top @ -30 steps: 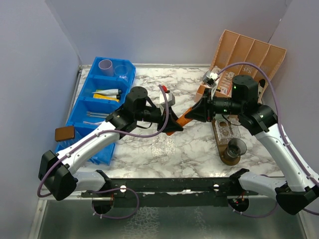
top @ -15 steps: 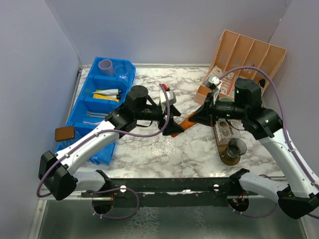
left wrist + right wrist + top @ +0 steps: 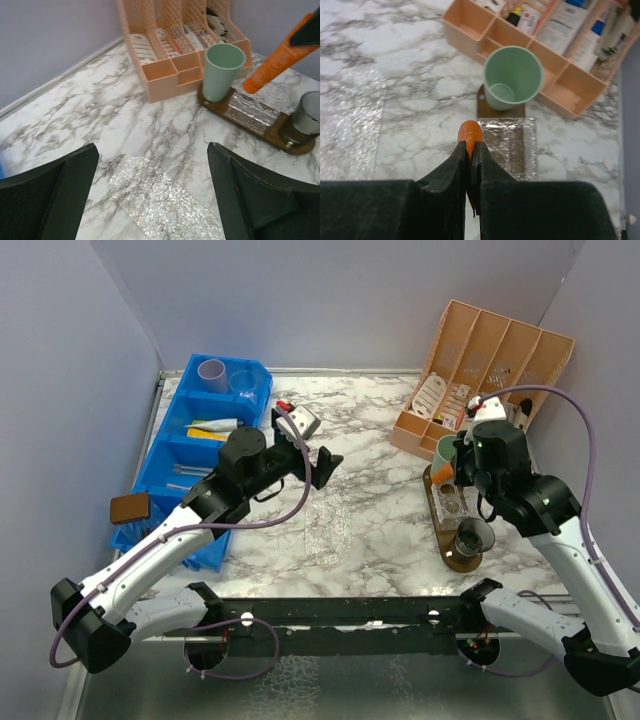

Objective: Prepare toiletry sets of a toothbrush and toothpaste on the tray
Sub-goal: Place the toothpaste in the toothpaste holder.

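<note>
Tube [image 3: 470, 131], orange and slim, pinched by right claw [image 3: 471, 148] near mint-green cup [image 3: 513, 75].

Text check: nothing readable | packets [image 3: 141, 46] in peach organizer [image 3: 170, 80]: print there, too blurred to read | orange tube [image 3: 277, 55]: no legible marking

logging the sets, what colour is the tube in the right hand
The tube is orange, clearest in the left wrist view.
</note>
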Motion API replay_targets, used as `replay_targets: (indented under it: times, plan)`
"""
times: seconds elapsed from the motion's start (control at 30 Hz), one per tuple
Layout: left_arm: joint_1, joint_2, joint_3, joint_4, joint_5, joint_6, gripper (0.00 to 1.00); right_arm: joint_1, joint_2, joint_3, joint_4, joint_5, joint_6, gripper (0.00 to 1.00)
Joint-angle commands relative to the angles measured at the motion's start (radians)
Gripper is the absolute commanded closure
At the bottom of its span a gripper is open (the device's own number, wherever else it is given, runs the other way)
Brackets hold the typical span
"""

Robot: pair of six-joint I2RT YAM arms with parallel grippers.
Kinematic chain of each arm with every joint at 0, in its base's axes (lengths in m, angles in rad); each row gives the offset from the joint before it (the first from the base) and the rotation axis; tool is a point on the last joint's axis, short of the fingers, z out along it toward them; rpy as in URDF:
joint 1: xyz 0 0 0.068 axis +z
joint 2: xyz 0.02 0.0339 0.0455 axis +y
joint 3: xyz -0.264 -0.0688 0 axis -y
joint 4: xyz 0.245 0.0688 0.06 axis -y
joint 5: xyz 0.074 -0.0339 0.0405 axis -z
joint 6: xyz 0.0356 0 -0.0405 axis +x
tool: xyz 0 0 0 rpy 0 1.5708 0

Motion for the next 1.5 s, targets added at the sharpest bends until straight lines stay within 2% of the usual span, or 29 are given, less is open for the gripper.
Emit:
replay_targets:
  times: [0.0, 0.47, 0.83, 1.3, 1.47]
  plan:
    - [0.001, -0.07, -0.048, 0.088, -0.249, -0.003, 0.05, 0.001, -0.007, 0.004, 0.001, 0.344, 0.082, 0.99]
    - [0.001, -0.049, -0.037, 0.068, -0.266, -0.002, 0.01, -0.001, 0.095, 0.002, -0.002, 0.337, 0.136, 0.99]
    - [0.001, -0.032, -0.019, 0.049, -0.244, -0.019, 0.01, -0.074, 0.097, -0.003, -0.082, 0.378, 0.166, 0.99]
    - [0.001, -0.053, -0.018, 0.048, -0.249, -0.031, 0.01, -0.131, 0.113, -0.05, -0.049, 0.326, 0.16, 0.99]
    - [0.001, -0.055, -0.019, 0.048, -0.248, -0.033, 0.01, -0.179, 0.111, -0.071, -0.009, 0.257, 0.145, 0.99]
